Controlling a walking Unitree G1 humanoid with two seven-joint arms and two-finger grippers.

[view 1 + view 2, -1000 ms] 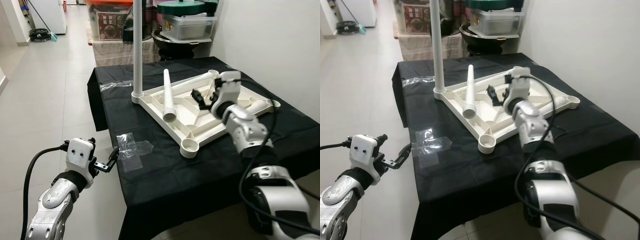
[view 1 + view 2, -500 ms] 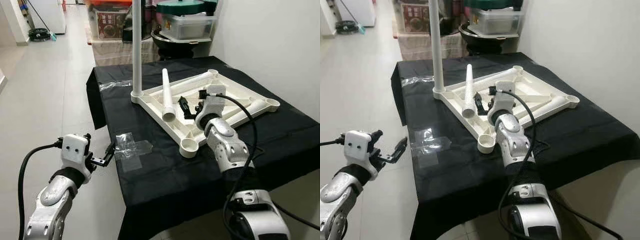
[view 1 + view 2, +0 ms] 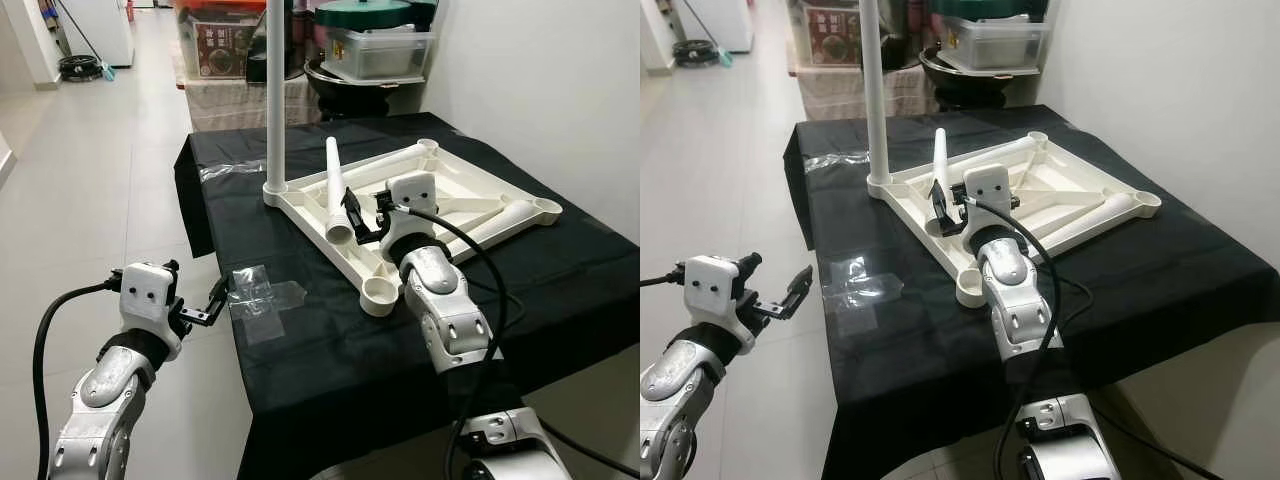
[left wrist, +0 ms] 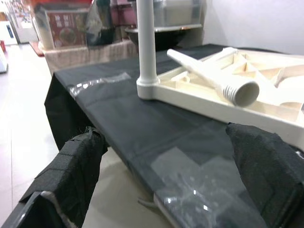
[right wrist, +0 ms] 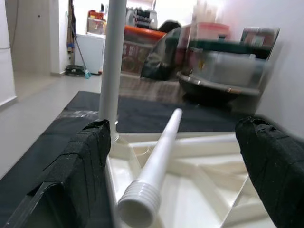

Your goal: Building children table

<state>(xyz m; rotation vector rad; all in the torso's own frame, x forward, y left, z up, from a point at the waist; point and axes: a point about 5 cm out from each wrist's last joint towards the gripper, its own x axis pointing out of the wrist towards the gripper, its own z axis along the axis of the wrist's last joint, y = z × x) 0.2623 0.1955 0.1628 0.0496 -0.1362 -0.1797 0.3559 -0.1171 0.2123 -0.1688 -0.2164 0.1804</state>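
A white tabletop (image 3: 455,188) lies upside down on the black-clothed table (image 3: 300,350). One white leg (image 3: 275,100) stands upright in its far left corner. A loose leg (image 3: 334,185) lies across the frame, threaded end (image 5: 137,205) toward me. Another loose leg (image 3: 505,218) rests by the right corner. My right gripper (image 3: 363,212) is open just beside that threaded end, its fingers (image 5: 78,173) apart but not around the leg and not touching it. My left gripper (image 3: 212,303) is open and holds nothing, off the table's left edge.
A patch of clear tape (image 3: 262,295) sits on the cloth near the left gripper. The near corner socket (image 3: 380,292) of the tabletop holds no leg. Boxes and pots (image 3: 375,50) crowd behind the table. A white wall is to the right, tiled floor (image 3: 90,200) to the left.
My right gripper has swung left across the tabletop, from its right part to the threaded end of the loose leg. The left arm drifted slightly left.
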